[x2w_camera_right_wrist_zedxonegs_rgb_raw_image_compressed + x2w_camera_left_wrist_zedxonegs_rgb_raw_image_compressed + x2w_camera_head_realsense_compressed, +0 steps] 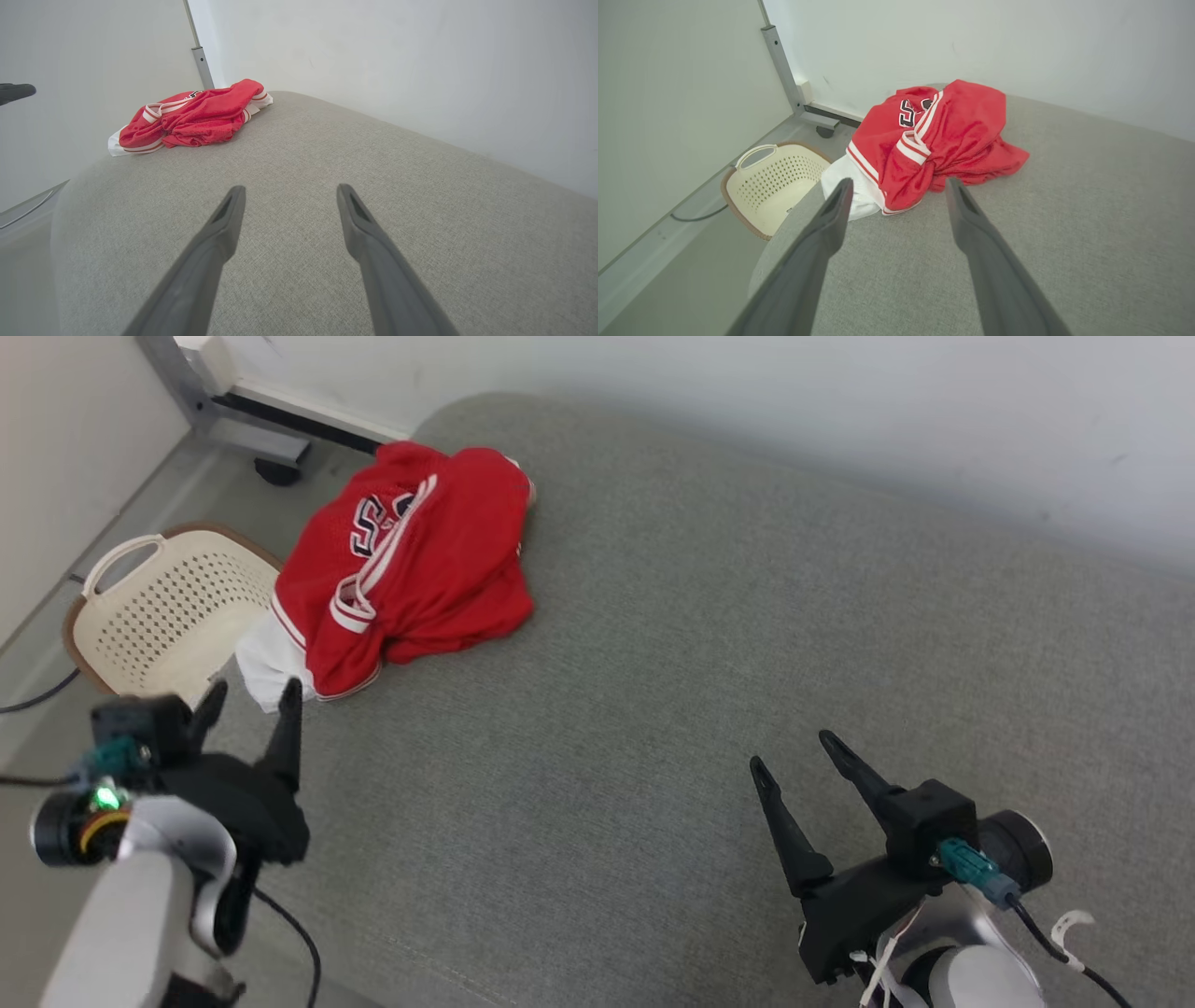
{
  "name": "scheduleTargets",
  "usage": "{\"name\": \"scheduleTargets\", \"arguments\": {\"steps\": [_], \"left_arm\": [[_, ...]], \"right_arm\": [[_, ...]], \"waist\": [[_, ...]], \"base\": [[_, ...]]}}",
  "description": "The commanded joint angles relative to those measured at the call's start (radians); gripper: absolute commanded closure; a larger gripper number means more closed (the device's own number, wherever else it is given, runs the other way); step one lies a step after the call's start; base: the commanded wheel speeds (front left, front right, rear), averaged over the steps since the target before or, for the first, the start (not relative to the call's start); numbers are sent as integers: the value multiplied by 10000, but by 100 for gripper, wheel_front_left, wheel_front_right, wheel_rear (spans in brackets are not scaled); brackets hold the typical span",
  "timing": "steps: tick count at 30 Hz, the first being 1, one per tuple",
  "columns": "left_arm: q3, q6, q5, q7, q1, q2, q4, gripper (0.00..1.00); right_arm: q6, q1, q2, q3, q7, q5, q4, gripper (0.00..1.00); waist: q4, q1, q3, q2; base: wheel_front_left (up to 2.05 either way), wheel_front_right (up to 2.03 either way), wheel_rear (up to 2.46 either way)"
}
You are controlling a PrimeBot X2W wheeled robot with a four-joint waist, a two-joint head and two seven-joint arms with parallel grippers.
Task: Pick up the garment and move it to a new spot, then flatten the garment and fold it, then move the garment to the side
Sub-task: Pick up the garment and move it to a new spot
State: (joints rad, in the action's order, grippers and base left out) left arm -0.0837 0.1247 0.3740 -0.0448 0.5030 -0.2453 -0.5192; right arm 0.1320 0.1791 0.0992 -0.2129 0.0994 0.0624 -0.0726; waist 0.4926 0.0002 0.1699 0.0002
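Nearest the robot, the left end effector (252, 691) is seen at the near left edge of the grey upholstered surface (653, 709), its two dark fingers spread wide with nothing between them. The right end effector (792, 751) is held over the near right part of the same surface, likewise spread and empty. Between the two and beyond them a broad stretch of bare grey fabric is seen. Farther off, at the far left corner, the red garment (420, 569) lies in a crumpled heap, with white stripes and part of a dark number showing. A white piece of cloth (266, 663) juts out at its near left edge; whether it belongs to the garment cannot be told. In the left wrist view the garment (943, 135) is framed just past the fingertips, but no contact is visible. On the floor to the left, a cream perforated basket (168, 607) stands beside the surface. The task is judged to be at its very start: nothing is gripped, and the pick-up, the move, the flattening, the folding and the final shift aside all remain.
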Motion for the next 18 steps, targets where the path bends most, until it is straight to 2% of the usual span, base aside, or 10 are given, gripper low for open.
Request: {"name": "scheduleTargets", "arguments": {"steps": [1,8,16,18], "left_arm": [[16,68,25,20,171,-49,-44,0],[56,54,983,-481,2393,-449,-1763,0],[-223,40,1487,-876,3857,-852,-2981,0],[-375,-34,1168,-910,4110,-1107,-3301,0]], "right_arm": [[-22,34,110,-26,39,-10,53,0],[-22,134,612,-253,778,34,1561,0],[-22,-256,845,140,1248,-199,3118,0],[-22,-338,817,148,1311,-208,3317,0]], "waist": [[-1083,-2,1239,-2],[-2333,-2,2646,-2],[-3103,-2,3772,-2],[-3253,-2,3917,-2]], "base": [[0,0,0],[0,0,0],[0,0,0],[0,0,0]]}}
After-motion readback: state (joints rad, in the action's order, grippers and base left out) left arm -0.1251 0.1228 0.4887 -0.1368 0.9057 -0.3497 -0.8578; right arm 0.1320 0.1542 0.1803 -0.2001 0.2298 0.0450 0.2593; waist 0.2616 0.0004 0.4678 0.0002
